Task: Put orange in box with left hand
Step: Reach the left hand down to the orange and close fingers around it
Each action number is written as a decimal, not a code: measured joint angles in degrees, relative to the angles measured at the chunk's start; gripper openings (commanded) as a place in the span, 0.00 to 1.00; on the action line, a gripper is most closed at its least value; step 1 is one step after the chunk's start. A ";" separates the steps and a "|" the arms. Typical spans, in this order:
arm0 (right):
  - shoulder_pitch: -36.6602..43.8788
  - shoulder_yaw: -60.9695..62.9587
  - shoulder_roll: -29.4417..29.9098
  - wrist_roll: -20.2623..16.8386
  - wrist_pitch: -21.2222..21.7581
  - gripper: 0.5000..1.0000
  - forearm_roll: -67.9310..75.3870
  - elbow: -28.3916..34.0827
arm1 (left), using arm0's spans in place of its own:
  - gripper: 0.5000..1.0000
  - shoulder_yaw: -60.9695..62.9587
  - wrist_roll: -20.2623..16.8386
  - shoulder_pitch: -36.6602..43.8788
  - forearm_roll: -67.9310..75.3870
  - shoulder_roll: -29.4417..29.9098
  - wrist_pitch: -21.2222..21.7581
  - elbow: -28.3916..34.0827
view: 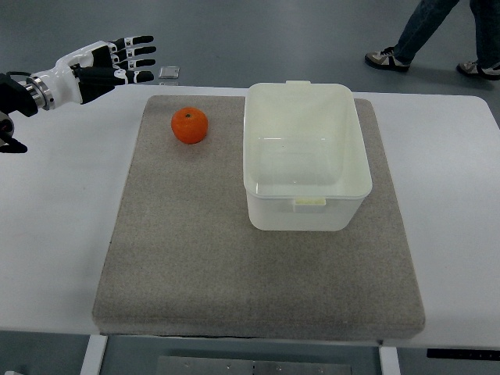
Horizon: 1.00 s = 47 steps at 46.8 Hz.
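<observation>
While orange (190, 126) sits beside box (305, 156), a person's legs (426, 31) pass.

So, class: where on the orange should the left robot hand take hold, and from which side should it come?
Probably from above, fingers wrapping its round sides. The orange sits alone on the mat with its stem dimple up, clear of the box, so every side is free. The left robot hand, open, is off to its left.
</observation>
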 measured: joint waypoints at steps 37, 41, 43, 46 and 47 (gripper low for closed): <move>0.00 0.00 0.00 0.00 0.02 0.85 0.00 -0.01 | 0.94 10.84 -4.07 -6.50 48.07 -2.76 18.24 -7.94; 0.00 0.01 0.00 -0.01 0.02 0.85 0.00 -0.01 | 0.93 12.73 -4.08 -7.86 49.86 -3.66 18.54 -7.62; 0.00 0.01 0.00 0.00 0.02 0.85 0.00 -0.02 | 0.93 14.32 -4.06 -8.31 51.03 -4.05 18.80 -7.39; 0.00 0.01 0.00 0.00 0.02 0.85 0.00 -0.02 | 0.93 16.35 -4.03 -8.69 52.29 -4.81 19.27 -7.28; 0.00 0.01 0.00 0.00 0.02 0.85 0.00 -0.02 | 0.93 16.72 -4.03 -8.75 52.53 -5.09 19.52 -7.26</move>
